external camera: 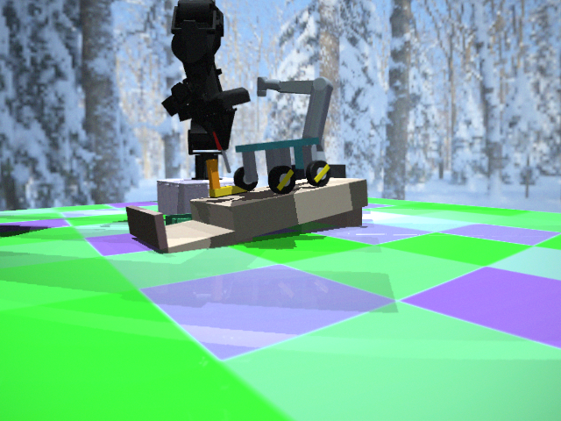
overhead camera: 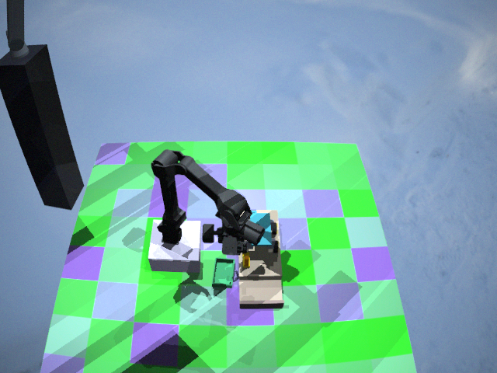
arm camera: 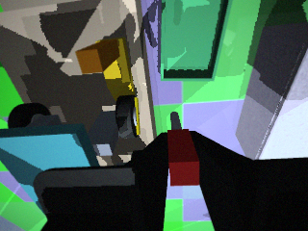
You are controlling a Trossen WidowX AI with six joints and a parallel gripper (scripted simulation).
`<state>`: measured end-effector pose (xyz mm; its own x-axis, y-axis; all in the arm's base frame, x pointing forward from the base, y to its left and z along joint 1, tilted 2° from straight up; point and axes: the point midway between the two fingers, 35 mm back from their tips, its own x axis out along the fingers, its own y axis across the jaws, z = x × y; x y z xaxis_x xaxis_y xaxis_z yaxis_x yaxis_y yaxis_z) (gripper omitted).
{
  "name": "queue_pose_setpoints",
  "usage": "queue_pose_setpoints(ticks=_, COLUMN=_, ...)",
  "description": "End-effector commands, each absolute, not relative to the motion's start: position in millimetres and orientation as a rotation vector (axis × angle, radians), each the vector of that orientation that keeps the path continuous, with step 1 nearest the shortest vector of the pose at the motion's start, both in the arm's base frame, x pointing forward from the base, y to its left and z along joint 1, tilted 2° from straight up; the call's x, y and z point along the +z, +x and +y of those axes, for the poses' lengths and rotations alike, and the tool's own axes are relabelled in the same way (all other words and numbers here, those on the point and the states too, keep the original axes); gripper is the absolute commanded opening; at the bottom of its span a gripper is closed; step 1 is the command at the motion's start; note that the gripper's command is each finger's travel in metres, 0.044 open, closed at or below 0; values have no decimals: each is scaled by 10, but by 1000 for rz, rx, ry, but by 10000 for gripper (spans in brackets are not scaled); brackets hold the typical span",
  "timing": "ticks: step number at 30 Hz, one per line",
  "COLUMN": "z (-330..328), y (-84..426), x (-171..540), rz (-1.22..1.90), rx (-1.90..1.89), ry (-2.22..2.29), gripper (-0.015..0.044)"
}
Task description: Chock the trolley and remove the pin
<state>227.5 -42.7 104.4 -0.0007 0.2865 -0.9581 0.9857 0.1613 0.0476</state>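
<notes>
My gripper [arm camera: 177, 138] [external camera: 216, 138] is shut on the stop pin, whose red head [arm camera: 184, 156] [external camera: 217, 141] is between the fingertips. The pin's grey shaft [arm camera: 175, 120] [external camera: 225, 160] points down, clear of the ramp. The green tray [overhead camera: 224, 273] lies on the table beside the ramp, ahead of the pin in the wrist view [arm camera: 192, 38]. The blue-topped trolley [overhead camera: 265, 228] [external camera: 276, 145] [arm camera: 48, 149] stands on the ramp [overhead camera: 261, 291] [external camera: 330, 195]. The yellow chock [overhead camera: 245, 260] [external camera: 226, 191] [arm camera: 115, 72], orange handle up, sits against the downhill side of one front wheel [arm camera: 126, 116].
The white block under the arm's base [overhead camera: 174, 255] [external camera: 181, 195] stands left of the tray. The ramp has a raised stop board [external camera: 147, 228] at its low end. A grey angled post [external camera: 319, 109] rises behind the trolley in the exterior view.
</notes>
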Motion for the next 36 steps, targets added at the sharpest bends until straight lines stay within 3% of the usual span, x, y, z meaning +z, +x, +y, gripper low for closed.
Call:
queue_pose_setpoints(ticks=1, z=-577, y=2290, x=1020, rz=1475, rx=-917, ry=1293, gripper=0)
queue_pose_setpoints(ticks=14, z=-821, y=2311, x=978, rz=1454, rx=-953, ry=1318, gripper=0)
queue_pose_setpoints(ticks=36, z=-782, y=2286, x=985, rz=1006, rx=-1497, ry=1773, gripper=0)
